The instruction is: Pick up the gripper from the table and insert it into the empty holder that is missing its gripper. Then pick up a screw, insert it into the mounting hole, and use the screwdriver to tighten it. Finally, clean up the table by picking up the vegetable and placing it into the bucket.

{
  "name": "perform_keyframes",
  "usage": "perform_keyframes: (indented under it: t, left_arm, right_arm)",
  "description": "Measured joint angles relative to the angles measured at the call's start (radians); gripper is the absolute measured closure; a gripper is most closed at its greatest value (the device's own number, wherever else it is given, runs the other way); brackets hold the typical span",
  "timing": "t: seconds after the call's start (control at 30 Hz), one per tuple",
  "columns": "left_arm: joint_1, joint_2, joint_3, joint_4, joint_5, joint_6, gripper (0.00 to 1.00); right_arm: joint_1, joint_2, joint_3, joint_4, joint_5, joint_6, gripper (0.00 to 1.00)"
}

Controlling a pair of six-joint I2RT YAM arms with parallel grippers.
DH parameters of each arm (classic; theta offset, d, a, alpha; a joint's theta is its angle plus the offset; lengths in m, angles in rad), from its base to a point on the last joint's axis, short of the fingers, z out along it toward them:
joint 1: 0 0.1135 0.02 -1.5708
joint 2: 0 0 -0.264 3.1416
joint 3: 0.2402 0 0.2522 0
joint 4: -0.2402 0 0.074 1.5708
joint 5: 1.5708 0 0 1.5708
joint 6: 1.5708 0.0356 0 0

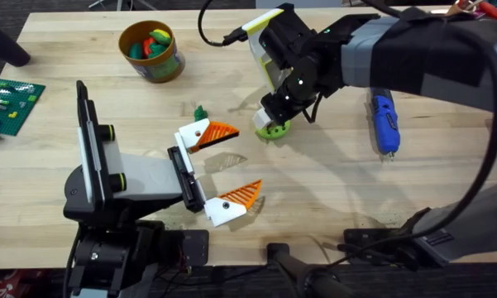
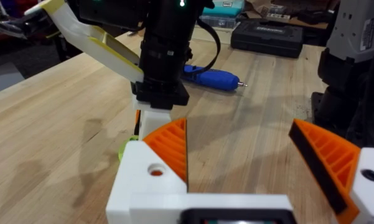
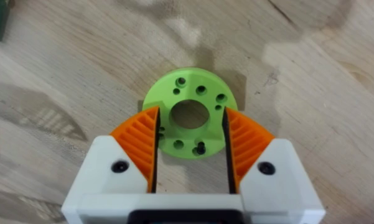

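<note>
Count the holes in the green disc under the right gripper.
9 visible on the green disc: one big central hole, eight small ones around it. The pads may hide more.

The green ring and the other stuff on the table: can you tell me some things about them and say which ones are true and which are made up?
1. The right gripper has its pads on either side of the green ring. True.
2. The screwdriver is red. False: it is blue.
3. The left gripper is holding the ring. False: it is open and holds nothing.
4. The bucket has things inside it. True.
5. The screwdriver stands upright in the bucket. False: it lies on the table, far from the bucket.
</note>
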Motion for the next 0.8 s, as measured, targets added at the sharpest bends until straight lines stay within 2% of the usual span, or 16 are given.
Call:
perform_keyframes:
  t: [0.53,0.8]
  left_arm:
    - [0.0,0.0,0.0,0.002,0.001,0.0,0.013]
    - [0.0,0.0,0.0,0.003,0.001,0.0,0.013]
  right_arm:
    - [-0.002,0.002,0.005,-0.044,-0.001,-0.002,0.481]
    - [-0.024,0.002,0.155,-0.246,-0.001,-0.023,0.481]
